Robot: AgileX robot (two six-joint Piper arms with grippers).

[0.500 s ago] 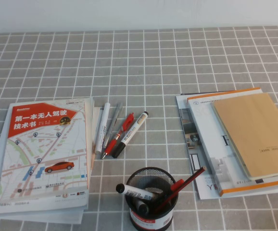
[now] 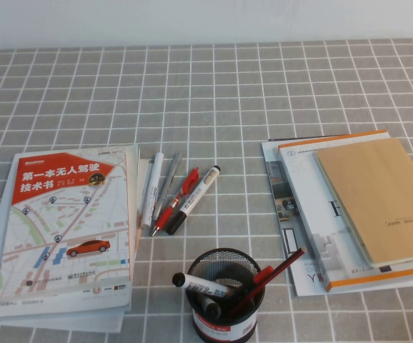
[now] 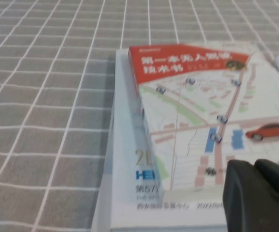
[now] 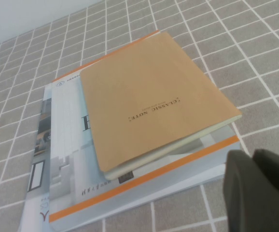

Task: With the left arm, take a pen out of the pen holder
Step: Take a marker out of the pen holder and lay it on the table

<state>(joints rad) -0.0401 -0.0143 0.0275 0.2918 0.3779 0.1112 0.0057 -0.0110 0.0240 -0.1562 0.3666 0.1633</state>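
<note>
- Nothing has shifted in the last half second: every item on the tabletop (image 2: 214, 93) lies as it did, and neither arm shows in the high view.
- The pen holder (image 2: 222, 323), a black mesh cup, stands at the lower centre of the high view. A white marker (image 2: 201, 284) and a red pen (image 2: 278, 268) lean out of it, both untouched.
- The left gripper (image 3: 254, 168) hangs over the near edge of the map book (image 3: 192, 121) at the lower left, well apart from the holder. Its jaws are closed on nothing.
- The right gripper (image 4: 251, 157) sits by the corner of the tan notebook (image 4: 149, 106). Its jaws look pressed together and empty.
- Several loose pens (image 2: 174, 193) lie beside the book.
- By my reckoning the task has not begun: the left arm must open, swing right to the holder and pick one pen.
</note>
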